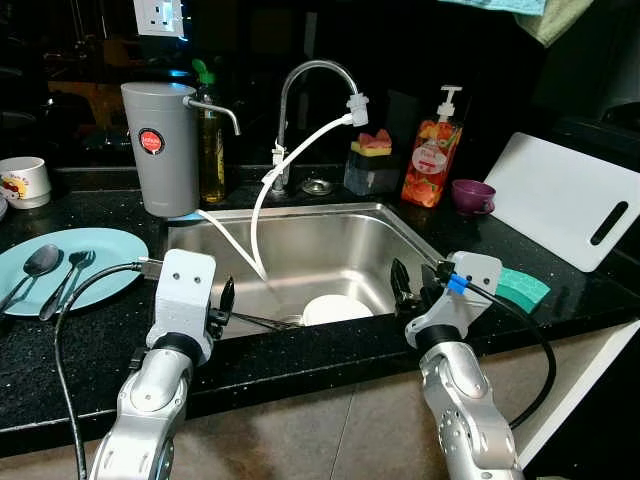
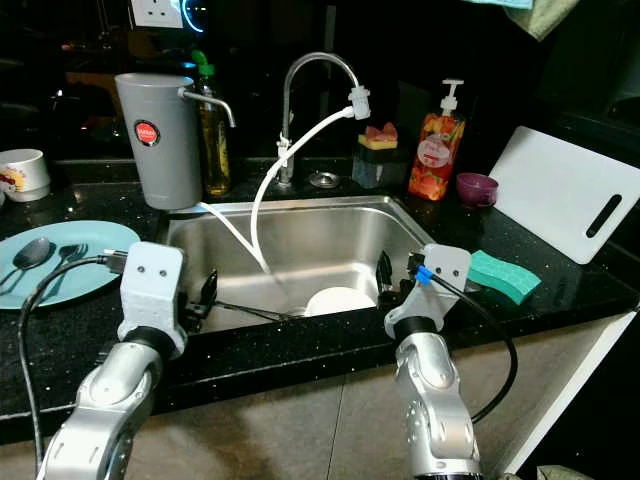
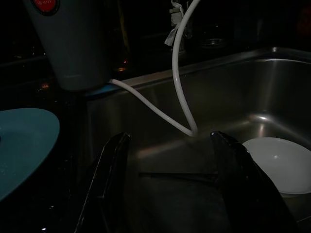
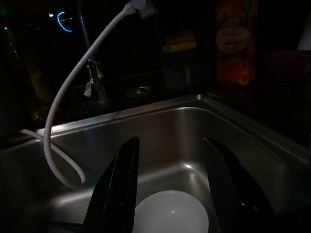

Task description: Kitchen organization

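Both silver arms reach up over the counter's front edge to the rim of the sink (image 1: 400,225). On the sink's left front corner the left gripper (image 1: 226,305) hangs with its two black fingers (image 3: 109,170) spread apart and nothing between them. At the right front corner the right gripper (image 1: 410,290) is likewise held wide open, empty, above the basin.

Down in the basin, near its front wall and between the two grippers, a white bowl (image 1: 335,308) sits upright on the steel floor. Just beside it, toward the left, a thin dark utensil (image 1: 262,321) lies flat; what kind cannot be made out. A white hose (image 1: 262,210) runs from the faucet (image 1: 310,75) at the back rim and loops down into the basin.

On the counter's left part a teal plate (image 1: 110,255) carries a spoon and a fork (image 1: 40,265), with a white mug (image 1: 22,180) behind it near the back edge. A grey water filter (image 1: 160,145) stands at the sink's back left corner. Along the back edge to the right stand a sponge holder (image 1: 370,165), an orange soap bottle (image 1: 432,150) and a small purple bowl (image 1: 472,195). A white cutting board (image 1: 565,200) leans at the right end, and a green sponge (image 1: 522,288) lies near the front right edge.
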Motion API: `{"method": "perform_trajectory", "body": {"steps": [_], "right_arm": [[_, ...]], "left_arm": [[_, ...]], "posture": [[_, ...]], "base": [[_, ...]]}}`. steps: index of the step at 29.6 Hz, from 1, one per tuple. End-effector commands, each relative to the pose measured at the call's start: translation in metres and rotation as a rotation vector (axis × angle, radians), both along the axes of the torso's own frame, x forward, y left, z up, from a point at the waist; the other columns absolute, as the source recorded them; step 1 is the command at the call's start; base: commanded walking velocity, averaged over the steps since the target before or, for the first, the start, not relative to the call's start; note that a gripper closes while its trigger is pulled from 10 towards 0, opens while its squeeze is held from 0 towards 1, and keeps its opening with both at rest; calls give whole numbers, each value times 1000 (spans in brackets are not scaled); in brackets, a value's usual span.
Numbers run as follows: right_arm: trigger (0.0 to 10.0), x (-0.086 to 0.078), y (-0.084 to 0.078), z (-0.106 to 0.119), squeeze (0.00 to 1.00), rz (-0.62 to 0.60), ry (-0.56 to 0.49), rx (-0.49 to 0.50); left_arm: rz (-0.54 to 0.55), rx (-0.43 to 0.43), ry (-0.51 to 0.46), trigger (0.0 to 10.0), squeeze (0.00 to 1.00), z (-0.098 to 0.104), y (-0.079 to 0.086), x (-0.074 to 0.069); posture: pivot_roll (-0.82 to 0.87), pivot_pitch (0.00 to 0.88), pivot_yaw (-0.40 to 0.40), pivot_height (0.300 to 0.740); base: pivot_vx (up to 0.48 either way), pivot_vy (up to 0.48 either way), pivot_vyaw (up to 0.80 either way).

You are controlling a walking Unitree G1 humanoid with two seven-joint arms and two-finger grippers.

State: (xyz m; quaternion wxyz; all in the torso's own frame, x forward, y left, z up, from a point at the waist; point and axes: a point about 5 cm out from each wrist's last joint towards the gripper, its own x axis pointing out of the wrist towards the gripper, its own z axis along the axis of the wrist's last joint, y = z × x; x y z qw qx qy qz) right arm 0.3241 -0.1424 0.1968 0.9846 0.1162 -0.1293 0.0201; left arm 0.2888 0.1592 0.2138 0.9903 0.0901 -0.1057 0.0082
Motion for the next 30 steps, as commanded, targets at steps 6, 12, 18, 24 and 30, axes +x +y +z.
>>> {"method": "perform_trajectory", "body": {"steps": [6, 12, 18, 24, 30], "right_arm": [[10000, 1, 0, -1, 0, 1, 11, -5], [10000, 1, -1, -2, 0, -1, 13, -3], [10000, 1, -1, -2, 0, -3, 14, -2], [10000, 1, -1, -2, 0, -4, 14, -1], [10000, 1, -1, -2, 0, -4, 14, 1]], "left_arm": [[-2, -4, -3, 10000, 0, -1, -1, 0], [0, -3, -2, 10000, 0, -1, 0, 0], [0, -2, -2, 10000, 0, 0, 0, 0], [0, -2, -2, 10000, 0, 0, 0, 0], [1, -1, -2, 10000, 0, 0, 0, 0]], "posture": [[202, 27, -124, 740], [203, 32, -121, 740], [202, 34, -119, 740], [202, 34, -118, 740], [202, 34, -118, 740]], "base": [[0, 0, 0], [0, 0, 0], [0, 0, 0], [0, 0, 0], [0, 0, 0]]}}
